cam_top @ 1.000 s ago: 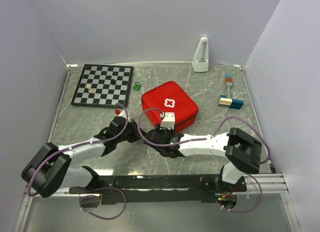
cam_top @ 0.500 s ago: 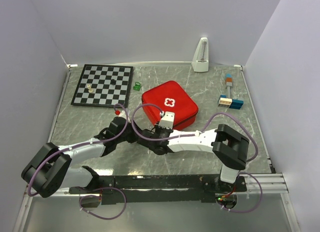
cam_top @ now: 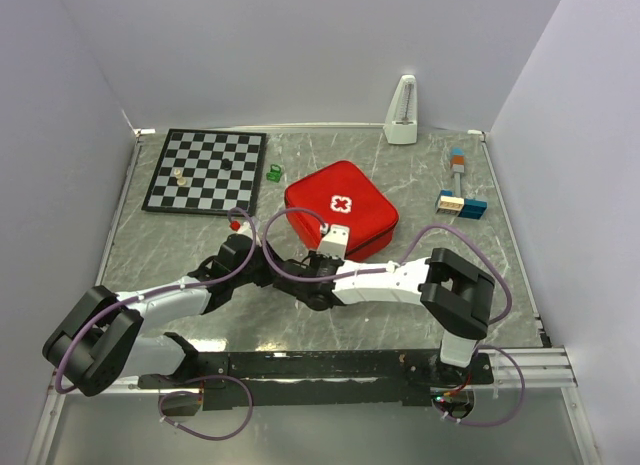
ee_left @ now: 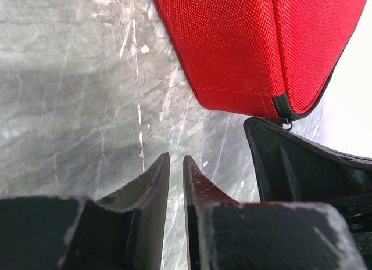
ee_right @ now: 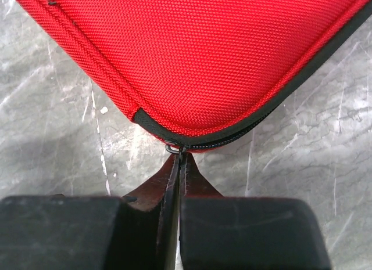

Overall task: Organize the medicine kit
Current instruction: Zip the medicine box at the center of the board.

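Medicine kit (cam_top: pixel 340 207) is lying closed near the centre of the counter (cam_top: pixel 160 245), white cross facing up. It is turned so that one rounded corner is pointing toward 6 o'clock, at the arms.

The right end effector (ee_right: pixel 179 158) is sitting at that corner, with the kit at its 12 o'clock. Its fingers are pressing together and appear to be pinching the zipper pull (ee_right: pixel 172 148). In the right wrist view the zipper seam is running from the pull toward 2 o'clock, which is judged to be the line of travel for unzipping.

The left end effector (ee_left: pixel 175 162) is hovering just beside it, fingers slightly apart and holding nothing. The kit is at its 1 o'clock, not touching.

The counter is flat and smooth. The chessboard (cam_top: pixel 205 170), at the kit's 10 o'clock, and the coloured blocks (cam_top: pixel 460 200), at its 3 o'clock, are standing well apart from it, leaving room for the lid.
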Controlling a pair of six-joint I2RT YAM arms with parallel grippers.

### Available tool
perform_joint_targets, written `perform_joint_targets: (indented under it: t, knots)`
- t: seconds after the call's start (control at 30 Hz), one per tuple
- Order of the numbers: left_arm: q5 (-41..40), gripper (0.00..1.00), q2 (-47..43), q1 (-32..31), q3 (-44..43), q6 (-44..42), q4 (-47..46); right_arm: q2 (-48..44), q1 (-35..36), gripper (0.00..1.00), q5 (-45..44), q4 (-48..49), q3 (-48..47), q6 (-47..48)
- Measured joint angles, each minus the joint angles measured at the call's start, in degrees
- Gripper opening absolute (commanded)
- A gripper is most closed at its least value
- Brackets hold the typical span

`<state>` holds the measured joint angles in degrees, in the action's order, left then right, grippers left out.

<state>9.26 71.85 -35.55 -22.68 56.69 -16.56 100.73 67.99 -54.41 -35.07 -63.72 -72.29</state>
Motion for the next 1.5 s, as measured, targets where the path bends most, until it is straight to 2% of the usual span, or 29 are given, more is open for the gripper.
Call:
perform_joint_targets:
  t: [0.17,0.3,0.5,0.63,0.9,1.03,1.13,1.27,1.33,1.5]
  knots:
    - [0.0,0.21,0.0,0.0,0.0,0.0,0.1,-1.6,0.1,0.0,0.1,5.9,3.6,7.3]
    - [0.0,0.23,-0.1,0.0,0.0,0.4,0.0,-7.1,0.1,0.0,1.7,17.3,11.9,18.0]
    - [0.0,0.41,-0.8,0.0,-0.2,3.1,-3.0,-18.4,0.1,0.0,7.5,35.3,27.1,31.2]
    - [0.0,0.48,-0.1,-1.3,-1.6,4.4,-5.6,-21.0,-0.1,0.0,10.1,41.9,31.1,36.5]
    - [0.4,0.52,6.0,-5.7,-7.7,5.3,-10.2,-21.1,-0.4,0.0,14.4,46.2,31.9,42.4]
    - [1.0,0.5,9.9,-6.3,-10.3,5.8,-10.0,-21.1,-0.4,0.0,15.7,47.0,31.9,43.5]
    - [2.0,0.47,12.3,-6.1,-13.3,6.0,-7.4,-21.1,-0.5,0.0,15.1,47.0,31.9,44.0]
    - [2.1,0.33,14.3,-6.1,-16.2,5.7,-4.1,-21.1,-0.9,0.0,14.0,46.4,31.9,44.9]
    - [1.8,0.31,14.7,-6.1,-17.2,5.1,-2.0,-21.1,-0.9,0.0,13.7,46.2,31.9,45.1]
    - [1.5,0.44,15.0,-6.4,-19.5,3.0,2.3,-21.1,-0.9,0.0,13.4,45.8,31.9,45.3]
